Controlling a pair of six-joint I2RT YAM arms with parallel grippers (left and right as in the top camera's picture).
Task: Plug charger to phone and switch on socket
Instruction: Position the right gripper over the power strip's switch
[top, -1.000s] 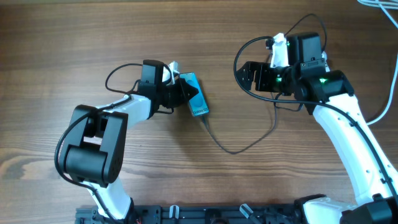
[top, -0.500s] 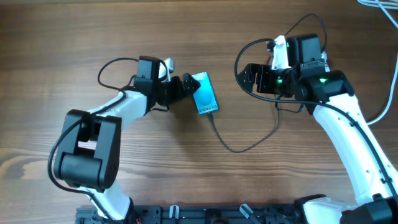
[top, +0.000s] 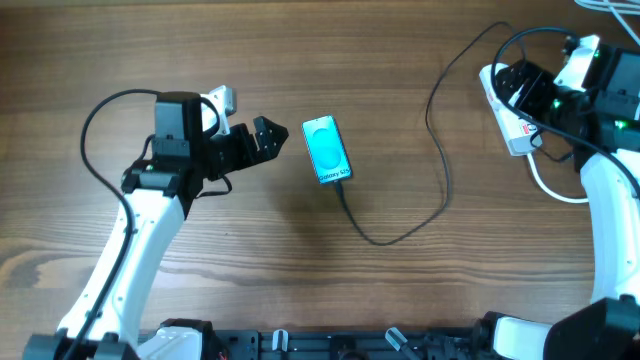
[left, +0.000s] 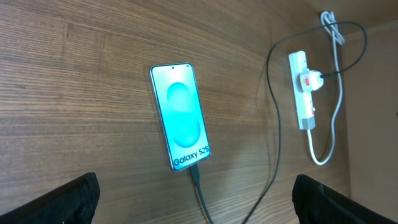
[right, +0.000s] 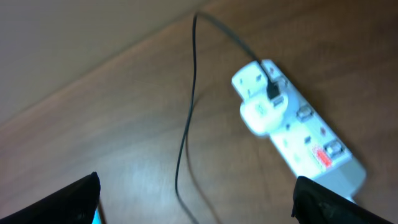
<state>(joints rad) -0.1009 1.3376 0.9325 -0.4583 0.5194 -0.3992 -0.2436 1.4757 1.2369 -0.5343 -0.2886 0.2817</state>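
Black fingers (right: 68, 202) of your right gripper (right: 196, 183) are showing at the two lower corners of the right wrist view, spread wide and holding nothing. Going outward from them, the socket (right: 297, 132) is lying ahead and off to the right of the gap, not centred in it. Its long axis is slanting from upper left down to lower right. The white plug (right: 263, 111) is sitting in it near the rounded end, and the red mark (right: 317, 155), which I'm taking for the switch, is lying further along toward the lower right. The charger (top: 441, 150) is trailing away across the table to the phone (top: 327, 150), and its tip is looking seated in the phone's lower edge. Your left gripper (top: 270, 138) is hanging open just beside the phone, well apart from the socket. So your right arm is the nearer one, and you're needing a shift right to line up.
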